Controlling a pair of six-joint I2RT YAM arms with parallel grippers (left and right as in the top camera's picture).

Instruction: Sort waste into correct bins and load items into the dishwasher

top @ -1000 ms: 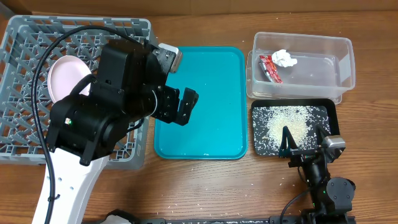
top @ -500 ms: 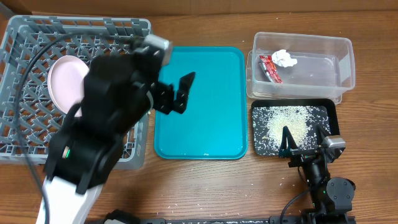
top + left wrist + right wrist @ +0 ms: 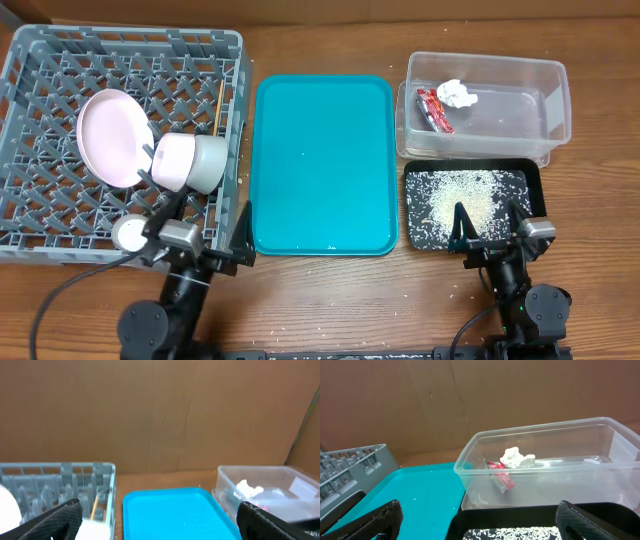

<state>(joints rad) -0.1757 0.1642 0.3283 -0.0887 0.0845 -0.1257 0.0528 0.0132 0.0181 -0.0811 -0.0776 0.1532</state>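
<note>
Overhead we log plate (image 3: 108,135), pink bowl (image 3: 176,160) and chopsticks (image 3: 220,105) in the rack (image 3: 130,36), with rice (image 3: 462,195) on the black tray (image 3: 535,180). The right wrist view shows, side-on, wrapper (image 3: 499,476) beside paper ball (image 3: 516,457) in the tub (image 3: 600,455). Left jaws and right jaws are released and empty.

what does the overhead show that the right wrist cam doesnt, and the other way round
Only overhead: the plate, pink bowl and grey-green bowl standing in the dish rack, with chopsticks beside them.
Only right wrist: the cardboard wall behind the table.
Both: the clear tub holding the red wrapper and paper ball, rice in the black tray, the teal tray, and a corner of the rack.
</note>
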